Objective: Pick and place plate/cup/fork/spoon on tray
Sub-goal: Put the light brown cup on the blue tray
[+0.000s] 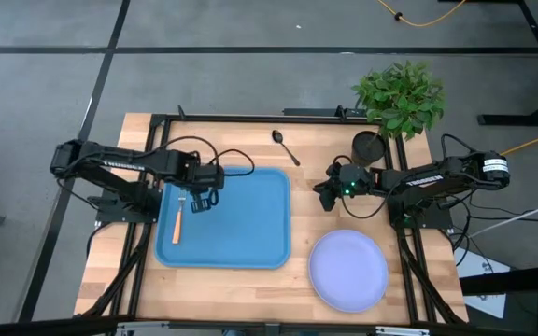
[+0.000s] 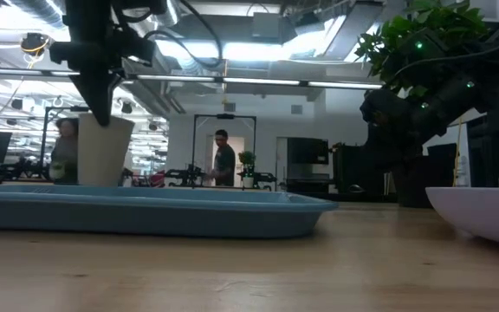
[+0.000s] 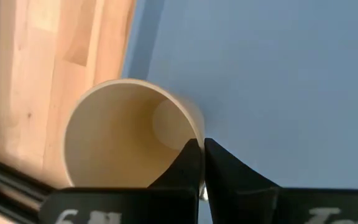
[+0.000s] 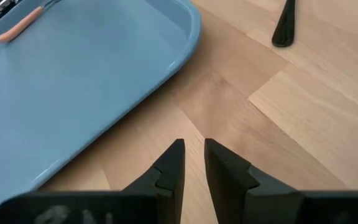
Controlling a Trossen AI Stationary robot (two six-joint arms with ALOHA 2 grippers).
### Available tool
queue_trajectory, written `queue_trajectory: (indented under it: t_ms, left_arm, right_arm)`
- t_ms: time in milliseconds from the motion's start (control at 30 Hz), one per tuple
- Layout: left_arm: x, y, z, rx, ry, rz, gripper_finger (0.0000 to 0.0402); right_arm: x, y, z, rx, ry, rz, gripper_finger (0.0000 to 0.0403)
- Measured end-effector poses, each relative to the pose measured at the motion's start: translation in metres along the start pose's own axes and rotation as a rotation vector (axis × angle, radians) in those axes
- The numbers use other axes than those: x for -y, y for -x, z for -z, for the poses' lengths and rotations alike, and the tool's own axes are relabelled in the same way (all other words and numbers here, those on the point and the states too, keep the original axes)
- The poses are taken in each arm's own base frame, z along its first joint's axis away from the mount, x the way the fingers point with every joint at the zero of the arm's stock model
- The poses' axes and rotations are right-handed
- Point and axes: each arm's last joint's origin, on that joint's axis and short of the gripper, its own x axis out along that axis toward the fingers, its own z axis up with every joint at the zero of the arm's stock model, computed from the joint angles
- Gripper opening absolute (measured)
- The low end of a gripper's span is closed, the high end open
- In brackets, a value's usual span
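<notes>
The tan cup stands upright over the far left part of the blue tray. My left gripper is above it, shut on its rim. In the low view the cup has its base hidden behind the tray's rim. The orange-handled fork lies on the tray near its left edge. The dark spoon lies on the table beyond the tray. The lavender plate rests on the table right of the tray. My right gripper is empty, its fingers nearly together, low over bare wood between tray and plant pot. My left gripper pinches the cup's wall at the rim, one finger inside the cup and one outside. The fingers come from above, pointing down. The cup stays upright below them; whether its base rests on the tray cannot be told.
A black pot with a green plant stands at the far right, close behind my right arm. Bare wood lies along the near edge and between the tray and the plate. People show in the room beyond the table.
</notes>
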Motion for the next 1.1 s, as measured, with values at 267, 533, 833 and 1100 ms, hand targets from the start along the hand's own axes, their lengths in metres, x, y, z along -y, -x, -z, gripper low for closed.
queue_trajectory:
  t_ms: [267,533,833,1100]
  left_arm:
    - [0.0003,-0.0006,0.0001,-0.001,0.011,0.0,0.0]
    - [0.0025,-0.0083,0.0056,-0.03,0.078,0.011,0.0001]
    - [0.0078,-0.0065,0.0074,-0.019,0.083,-0.012,0.0002]
    - [0.0058,-0.0066,0.007,0.001,0.106,-0.069,0.003]
  right_arm:
    - [-0.0003,0.0,-0.0005,0.005,0.0,-0.003,0.0067]
    - [-0.0002,0.0,-0.0003,0.003,0.001,-0.002,0.0067]
    - [-0.0001,0.0,-0.0002,0.002,0.004,-0.001,0.0067]
    - [-0.0001,0.0,-0.0002,0.001,0.004,-0.001,0.0067]
